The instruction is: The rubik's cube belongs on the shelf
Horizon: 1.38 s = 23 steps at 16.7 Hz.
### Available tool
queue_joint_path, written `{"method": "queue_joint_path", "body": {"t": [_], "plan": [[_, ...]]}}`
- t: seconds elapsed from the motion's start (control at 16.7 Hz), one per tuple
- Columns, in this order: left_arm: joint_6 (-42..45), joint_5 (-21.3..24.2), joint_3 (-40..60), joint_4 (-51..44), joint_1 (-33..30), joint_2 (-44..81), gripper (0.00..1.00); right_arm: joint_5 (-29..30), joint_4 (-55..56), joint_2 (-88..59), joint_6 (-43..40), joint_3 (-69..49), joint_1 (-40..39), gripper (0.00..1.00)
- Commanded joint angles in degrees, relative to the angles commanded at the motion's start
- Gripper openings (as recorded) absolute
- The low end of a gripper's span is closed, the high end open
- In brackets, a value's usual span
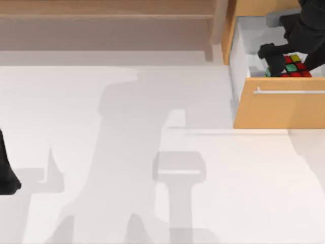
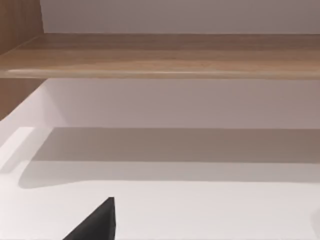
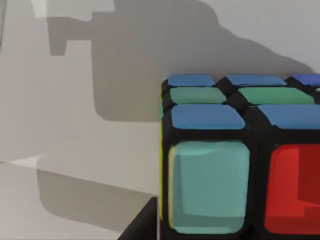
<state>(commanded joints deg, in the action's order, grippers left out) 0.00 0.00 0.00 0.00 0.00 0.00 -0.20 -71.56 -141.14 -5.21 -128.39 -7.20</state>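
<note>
The rubik's cube (image 1: 294, 66) lies inside the open drawer (image 1: 278, 108) of the orange-wood cabinet, against the inner side of the drawer front. The cabinet stands directly right of the shelf (image 1: 106, 15), whose upright side post (image 1: 217, 30) sits just beside the cabinet wall.

The right gripper (image 1: 274, 62) reaches down into the drawer and is at the cube, on the cube's shelf-facing side, touching it or very nearly so. In the right wrist view the cube (image 3: 235, 160) is very close, with one dark fingertip (image 3: 142, 225) just beside its lower corner. Whether the jaws are spread or closed around the cube cannot be told from these views.

The left arm (image 1: 7, 170) is parked at the table's left edge, well apart from the drawer. In its wrist view a single dark finger (image 2: 97, 222) points toward the shelf board (image 2: 160, 55); its opening cannot be told either.

Judgement: the right arm is by far the nearer and should take the cube. The cube must first be lifted clear of the drawer front, then carried left past the side post onto the shelf board.
</note>
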Motion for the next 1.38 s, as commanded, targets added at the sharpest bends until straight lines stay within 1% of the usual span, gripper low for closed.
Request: {"method": "queue_joint_path", "body": {"t": [0.12,0.18,0.78,1.14,1.38], "plan": [[0.0,0.0,0.0,0.0,0.0,0.0,1.0,0.0,0.0,0.0,0.0,0.0,0.0,0.02],[0.0,0.0,0.0,0.0,0.0,0.0,1.0,0.0,0.0,0.0,0.0,0.0,0.0,0.0],[0.0,0.0,0.0,0.0,0.0,0.0,1.0,0.2,-0.7,0.3,0.0,-0.2,-0.2,0.0],[0.0,0.0,0.0,0.0,0.0,0.0,1.0,2.5,-11.2,8.8,-1.3,-7.4,-3.4,0.0],[0.0,0.0,0.0,0.0,0.0,0.0,1.0,2.7,-13.0,8.5,-1.5,-11.5,-4.0,0.0]]}}
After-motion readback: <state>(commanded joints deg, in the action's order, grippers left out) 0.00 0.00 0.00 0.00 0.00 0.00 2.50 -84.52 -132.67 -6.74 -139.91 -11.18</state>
